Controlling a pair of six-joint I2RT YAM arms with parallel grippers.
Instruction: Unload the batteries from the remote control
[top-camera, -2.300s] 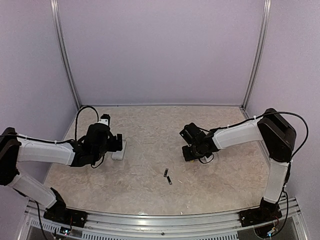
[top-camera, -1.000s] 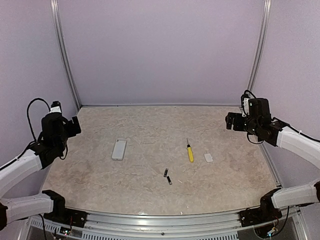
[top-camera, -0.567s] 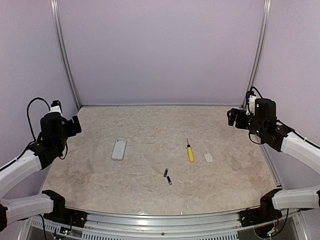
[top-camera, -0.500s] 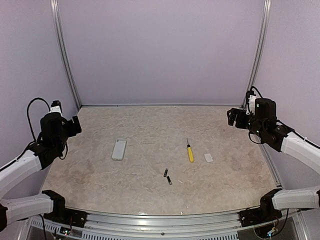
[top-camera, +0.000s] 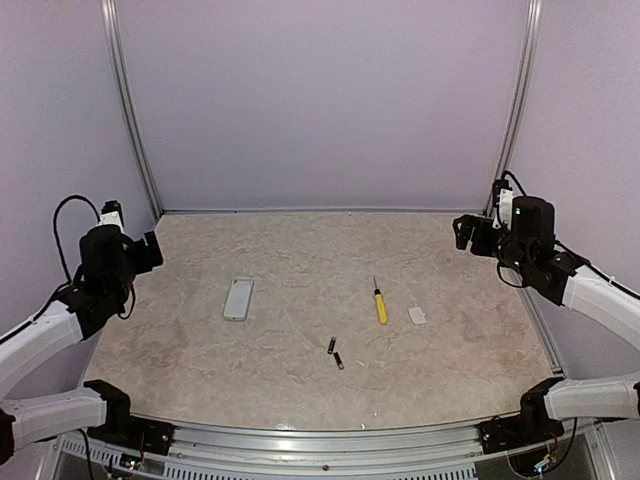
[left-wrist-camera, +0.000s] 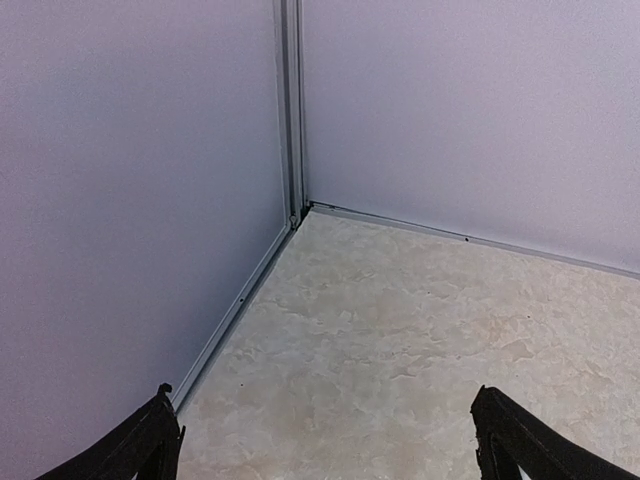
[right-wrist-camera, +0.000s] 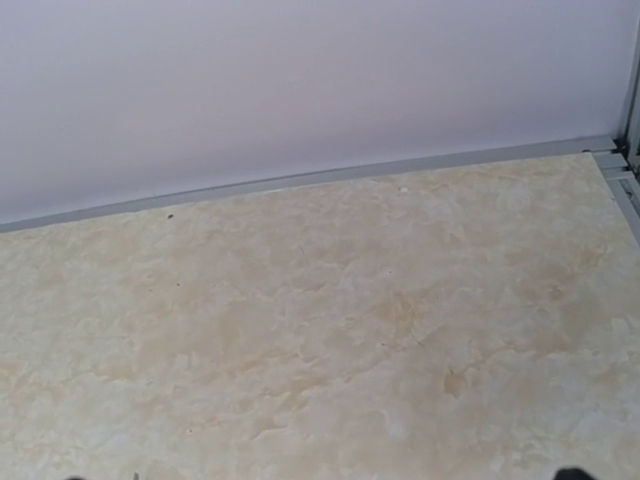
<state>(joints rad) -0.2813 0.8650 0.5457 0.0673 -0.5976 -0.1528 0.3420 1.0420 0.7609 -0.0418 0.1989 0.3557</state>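
The white remote control (top-camera: 238, 298) lies flat on the table, left of centre. Two small dark batteries (top-camera: 335, 352) rest on the table surface near the front middle, apart from the remote. My left gripper (top-camera: 150, 252) is raised at the far left edge, well away from them; in the left wrist view its fingers (left-wrist-camera: 150, 445) stand wide apart over bare table, so it is open. My right gripper (top-camera: 464, 232) is raised at the far right; only its fingertips (right-wrist-camera: 572, 473) show at the bottom edge of the right wrist view. It is open and empty.
A yellow-handled screwdriver (top-camera: 380, 303) lies right of centre, with a small white cover piece (top-camera: 417, 315) just to its right. Purple walls with metal corner posts (top-camera: 132, 120) enclose the table (top-camera: 300, 250) on three sides.
Both arms have pulled back from the table's middle to its sides, uncovering the screwdriver and cover piece. Over the last second only the right gripper drifted slightly; the objects lie still.
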